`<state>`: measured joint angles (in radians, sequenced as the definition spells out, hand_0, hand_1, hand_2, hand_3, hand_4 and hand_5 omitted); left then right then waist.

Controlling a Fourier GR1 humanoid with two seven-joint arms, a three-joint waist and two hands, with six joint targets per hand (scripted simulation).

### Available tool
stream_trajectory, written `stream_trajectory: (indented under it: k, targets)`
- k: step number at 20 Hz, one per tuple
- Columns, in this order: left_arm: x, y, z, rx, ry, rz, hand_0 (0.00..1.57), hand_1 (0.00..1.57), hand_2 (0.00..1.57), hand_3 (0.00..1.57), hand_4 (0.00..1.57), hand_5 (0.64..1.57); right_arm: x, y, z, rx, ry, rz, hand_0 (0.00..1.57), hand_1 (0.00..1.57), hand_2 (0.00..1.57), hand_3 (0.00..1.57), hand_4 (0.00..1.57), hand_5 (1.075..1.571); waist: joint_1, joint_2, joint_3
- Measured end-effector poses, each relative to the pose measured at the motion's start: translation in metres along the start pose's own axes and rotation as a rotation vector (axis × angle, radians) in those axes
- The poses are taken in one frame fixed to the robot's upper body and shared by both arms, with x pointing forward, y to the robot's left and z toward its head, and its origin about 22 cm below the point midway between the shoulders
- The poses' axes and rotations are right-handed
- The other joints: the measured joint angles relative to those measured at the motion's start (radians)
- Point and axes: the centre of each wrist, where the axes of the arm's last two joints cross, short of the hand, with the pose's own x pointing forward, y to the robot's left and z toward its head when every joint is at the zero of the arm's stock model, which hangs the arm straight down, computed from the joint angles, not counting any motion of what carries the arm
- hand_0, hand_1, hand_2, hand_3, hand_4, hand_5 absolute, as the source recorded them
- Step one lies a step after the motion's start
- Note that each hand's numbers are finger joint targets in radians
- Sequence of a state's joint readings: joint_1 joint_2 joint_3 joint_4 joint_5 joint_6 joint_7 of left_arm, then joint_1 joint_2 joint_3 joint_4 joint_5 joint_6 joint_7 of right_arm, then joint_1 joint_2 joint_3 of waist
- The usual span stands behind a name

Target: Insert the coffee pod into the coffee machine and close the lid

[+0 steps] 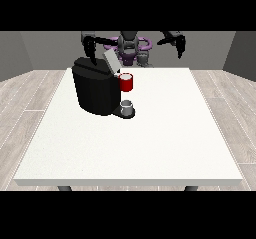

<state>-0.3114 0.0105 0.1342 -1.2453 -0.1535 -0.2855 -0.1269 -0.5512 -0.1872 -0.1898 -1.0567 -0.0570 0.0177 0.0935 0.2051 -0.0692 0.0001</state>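
A black coffee machine [95,90] stands on the left half of the white table [150,143]. Its grey lid [111,61] is tilted up and open at the top. At the machine's front sits a red pod holder [126,82], with a small grey cup [127,106] on the base below it. The hand at the view's left [90,47] hangs just above the machine's back top edge, fingers pointing down. The hand at the view's right [177,42] is raised beyond the table's far edge, fingers hanging relaxed and holding nothing. I cannot make out a separate coffee pod.
The robot's torso [129,47] stands behind the table's far edge. Wooden floor surrounds the table. The table's right half and front are bare white surface.
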Motion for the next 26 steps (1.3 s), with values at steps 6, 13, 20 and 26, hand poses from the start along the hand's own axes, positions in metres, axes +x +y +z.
stream_trajectory:
  k: [6,13,20,26]
  targets:
    - [0.008,0.013,0.016,0.045,-0.023,-0.014,0.00,0.00,0.00,0.00,0.36,1.571,0.009,0.023,-0.007,0.069,-0.028,0.028,0.00,0.00,0.00,0.00,0.00,1.571,-0.030,0.037,-0.0001]
    - [0.022,0.021,0.018,0.089,-0.058,-0.035,0.00,0.00,0.00,0.00,0.33,1.571,0.037,0.039,-0.021,0.101,-0.101,0.054,0.00,0.00,0.00,0.00,0.16,1.571,-0.044,0.088,-0.0013]
    - [0.027,0.028,0.024,0.087,-0.069,-0.067,0.00,0.00,0.00,0.00,0.35,1.571,0.058,0.043,-0.029,0.100,-0.156,0.122,0.00,0.00,0.00,0.00,0.04,1.571,-0.024,0.120,-0.0007]
    - [0.026,0.030,0.022,0.085,-0.064,-0.070,0.00,0.00,0.00,0.00,0.38,1.571,0.082,0.049,-0.035,0.103,-0.143,0.176,0.00,0.00,0.00,0.00,0.00,1.571,-0.019,0.146,0.0051]
